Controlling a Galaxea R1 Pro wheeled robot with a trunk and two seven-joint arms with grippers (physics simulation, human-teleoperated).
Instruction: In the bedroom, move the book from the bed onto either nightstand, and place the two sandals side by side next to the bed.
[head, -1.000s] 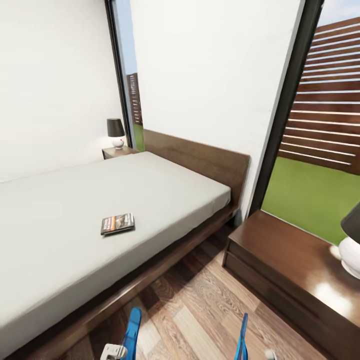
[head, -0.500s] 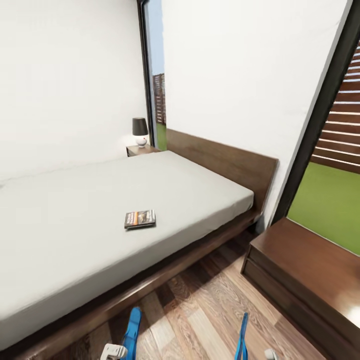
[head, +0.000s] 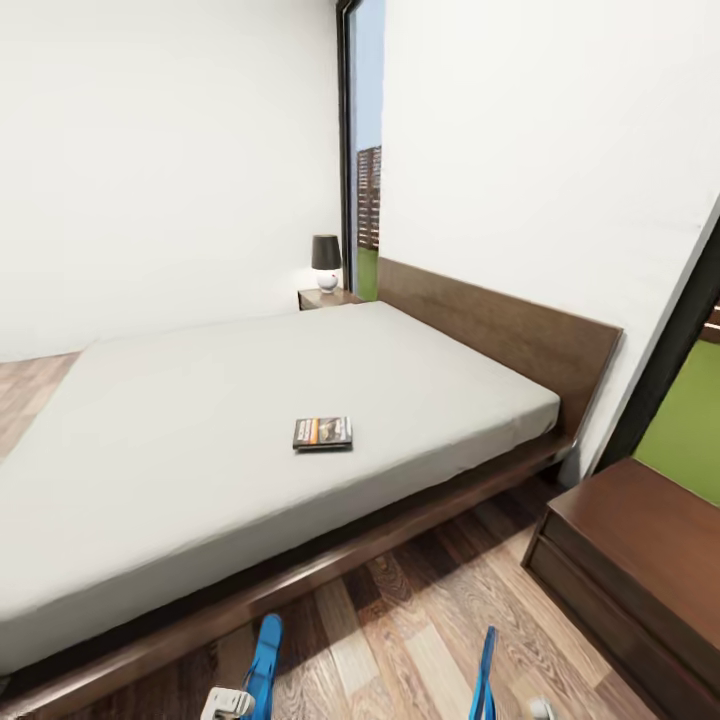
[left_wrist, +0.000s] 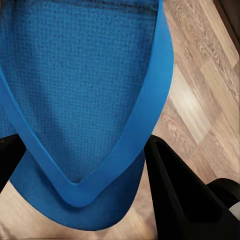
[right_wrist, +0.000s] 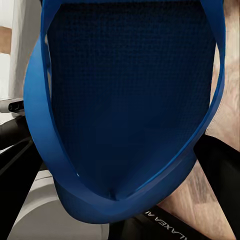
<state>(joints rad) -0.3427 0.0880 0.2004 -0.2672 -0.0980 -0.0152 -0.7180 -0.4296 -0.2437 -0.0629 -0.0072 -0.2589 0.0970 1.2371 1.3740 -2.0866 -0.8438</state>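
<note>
L gripper (left_wrist: 80, 165) clamped one blue sandal (left_wrist: 75, 90), R gripper (right_wrist: 115, 165) the other (right_wrist: 125, 90); book (head: 322, 433) lay on bed (head: 180, 420), well ahead.

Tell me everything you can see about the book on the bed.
The book is a thin paperback lying flat, closed, on the bed's pale grey mattress, towards the side nearest the robot. Its cover is dark, with an orange-and-white band along one edge; any print is too small to read. Only the mattress touches it.
</note>
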